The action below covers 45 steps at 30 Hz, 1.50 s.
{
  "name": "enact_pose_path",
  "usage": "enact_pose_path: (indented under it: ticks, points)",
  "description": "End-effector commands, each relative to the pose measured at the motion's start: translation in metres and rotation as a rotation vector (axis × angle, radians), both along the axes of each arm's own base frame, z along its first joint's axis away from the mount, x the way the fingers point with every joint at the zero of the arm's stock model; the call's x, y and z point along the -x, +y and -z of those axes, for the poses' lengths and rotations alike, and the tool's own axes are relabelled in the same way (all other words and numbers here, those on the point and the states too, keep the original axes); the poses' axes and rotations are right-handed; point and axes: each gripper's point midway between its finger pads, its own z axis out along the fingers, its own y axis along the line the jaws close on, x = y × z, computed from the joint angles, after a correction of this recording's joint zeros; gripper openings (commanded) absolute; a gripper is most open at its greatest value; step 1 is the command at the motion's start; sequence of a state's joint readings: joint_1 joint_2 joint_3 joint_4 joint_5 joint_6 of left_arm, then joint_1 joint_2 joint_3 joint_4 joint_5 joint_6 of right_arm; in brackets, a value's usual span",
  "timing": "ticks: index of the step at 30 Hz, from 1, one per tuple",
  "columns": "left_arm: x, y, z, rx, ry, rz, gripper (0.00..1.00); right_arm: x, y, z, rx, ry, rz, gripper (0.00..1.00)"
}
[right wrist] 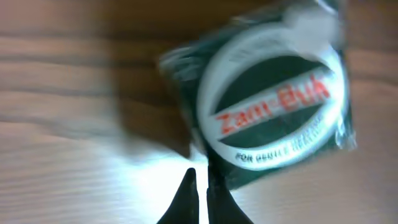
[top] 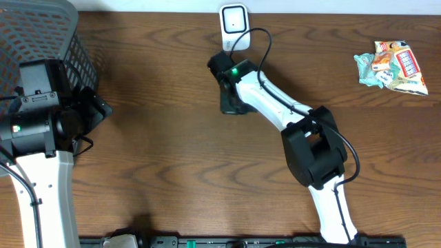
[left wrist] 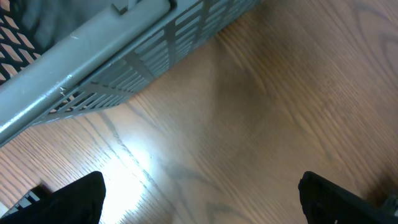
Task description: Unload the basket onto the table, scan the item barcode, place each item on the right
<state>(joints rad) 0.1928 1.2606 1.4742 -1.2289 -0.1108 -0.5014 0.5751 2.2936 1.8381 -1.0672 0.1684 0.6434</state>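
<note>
**Packet held in the shut right fingers, scanner beyond it**

We start at the right fingers [right wrist: 183,202]. In the right wrist view they are pressed together tip to tip and a packet's edge sits between them. The dark green packet [right wrist: 273,106] with the white ring and red "Zam-Buk" lettering is held over the tabletop [right wrist: 68,162] at about 1 o'clock from those tips. Its lower left edge is the part they grip. The packet looks close to square, so we find no strong long axis. Its lettering runs from 8 o'clock up to 2 o'clock, and the face turned up is the label. No barcode shows on it.

From overhead, the packet [top: 231,105] sits under the end of the right arm, with the white scanner [top: 233,19] at 12 o'clock from it, near but apart. We judge that the coming move turns on this line — packet to scanner, straight away from the robot — and that the fingers already have hold of the packet.

Farther off, the left fingers [left wrist: 68,202] are spread as wide as they go over bare wood, holding nothing, beside the grey basket [left wrist: 93,56]. They are well apart from the packet at 9 o'clock, so the right side is plainly nearer. A snack bag [top: 393,67] lies at 3 o'clock — well apart too.
</note>
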Motion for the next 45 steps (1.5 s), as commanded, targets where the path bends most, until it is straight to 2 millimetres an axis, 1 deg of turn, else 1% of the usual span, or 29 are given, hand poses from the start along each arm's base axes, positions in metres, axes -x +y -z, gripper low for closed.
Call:
enact_pose_path:
  ticks: [1, 5, 7, 12, 16, 18, 21, 26, 29, 31, 37, 41, 44, 45]
  points:
    - [0.0, 0.001, -0.001, 0.001, -0.003, -0.013, 0.98, -0.015, -0.039, -0.02, 0.074, -0.041, 0.077, 0.02]
    - [0.0, 0.001, -0.001, 0.001, -0.003, -0.013, 0.98, -0.015, -0.068, -0.032, 0.084, -0.016, 0.136, 0.02]
    - [0.0, 0.001, -0.001, 0.001, -0.003, -0.013, 0.98, -0.013, -0.074, -0.033, 0.065, 0.011, 0.155, 0.01]
    - [0.0, 0.001, -0.001, 0.001, -0.003, -0.013, 0.98, -0.009, -0.073, -0.03, -0.004, 0.063, 0.165, 0.01]
    - [0.0, 0.001, -0.001, 0.001, -0.003, -0.013, 0.98, -0.009, -0.073, -0.036, -0.017, 0.06, 0.155, 0.01]
    - [0.0, 0.001, -0.001, 0.001, -0.003, -0.013, 0.98, -0.008, -0.072, -0.043, -0.03, 0.055, 0.154, 0.01]
    - [0.0, 0.001, -0.001, 0.001, -0.003, -0.013, 0.98, -0.008, -0.06, -0.05, -0.086, 0.044, 0.143, 0.01]
    - [0.0, 0.001, -0.001, 0.001, -0.003, -0.013, 0.98, -0.021, -0.018, -0.055, -0.228, -0.014, 0.036, 0.02]
    - [0.0, 0.001, -0.001, 0.001, -0.003, -0.013, 0.98, -0.03, -0.001, -0.055, -0.248, -0.064, -0.002, 0.04]
    - [0.0, 0.001, -0.001, 0.001, -0.003, -0.013, 0.98, -0.031, 0.006, -0.05, -0.234, -0.079, -0.039, 0.05]
    - [0.0, 0.001, -0.001, 0.001, -0.003, -0.013, 0.98, -0.028, 0.005, -0.03, -0.096, -0.098, -0.063, 0.05]
    - [0.0, 0.001, -0.001, 0.001, -0.003, -0.013, 0.98, -0.028, 0.002, -0.02, -0.081, -0.083, -0.06, 0.05]
    - [0.0, 0.001, -0.001, 0.001, -0.003, -0.013, 0.98, -0.027, -0.001, -0.007, -0.067, -0.058, -0.055, 0.05]
    - [0.0, 0.001, -0.001, 0.001, -0.003, -0.013, 0.98, -0.026, -0.002, -0.002, -0.061, -0.048, -0.055, 0.02]
